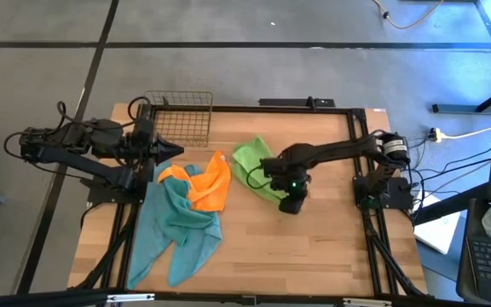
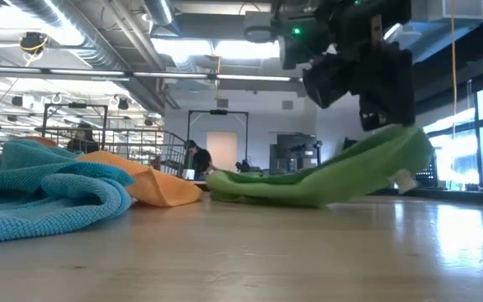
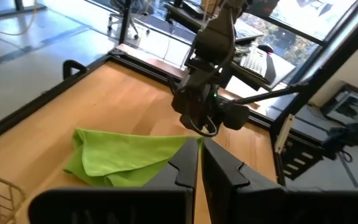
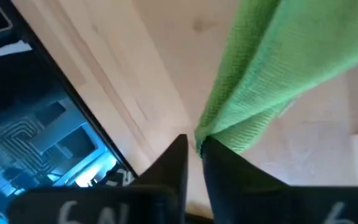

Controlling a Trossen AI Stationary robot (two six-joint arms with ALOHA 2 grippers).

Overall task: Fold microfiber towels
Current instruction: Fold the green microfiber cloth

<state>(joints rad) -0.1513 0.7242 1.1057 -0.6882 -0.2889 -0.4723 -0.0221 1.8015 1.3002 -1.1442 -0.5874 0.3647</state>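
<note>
The right gripper [image 1: 290,203] hangs over the middle of the table [image 1: 314,256], its fingers pinching a corner of the lime green towel [image 1: 254,166], which trails away from it onto the wood (the held edge is lifted, the rest lies flat). Beyond the green towel lie the orange towel [image 1: 210,181] and teal towels [image 1: 173,226], beside the left gripper [image 1: 170,150], whose fingers are pressed together, empty.

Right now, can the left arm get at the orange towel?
Probably yes. The left claw sits shut beside the orange towel, nothing between them. The right claw is off at the green towel.
</note>
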